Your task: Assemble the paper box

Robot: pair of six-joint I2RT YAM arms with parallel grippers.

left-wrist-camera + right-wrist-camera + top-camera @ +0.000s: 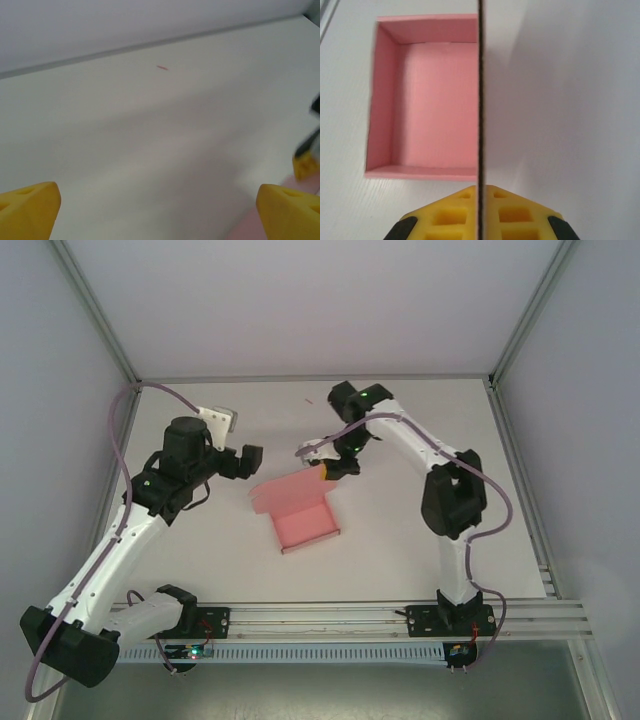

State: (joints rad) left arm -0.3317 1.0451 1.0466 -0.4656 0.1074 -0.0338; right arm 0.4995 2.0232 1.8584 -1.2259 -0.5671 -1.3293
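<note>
The pink paper box (308, 525) lies mid-table as an open shallow tray, with its lid flap (288, 490) lifted at the far side. In the right wrist view the tray (425, 100) sits left of the flap, which appears edge-on as a thin dark line (480, 100). My right gripper (326, 472) is shut on that flap's edge, and both yellow fingertips (445, 217) press against the card. My left gripper (246, 460) hovers left of the box, open, with its yellow fingers (27, 210) wide apart over bare table. A blurred pink corner (250, 227) lies at the bottom right of that view.
A small reddish speck (308, 398) lies on the white table (420, 570) toward the back wall. Metal frame posts (100, 310) stand at the back corners, and a rail (330, 618) runs along the near edge by the arm bases.
</note>
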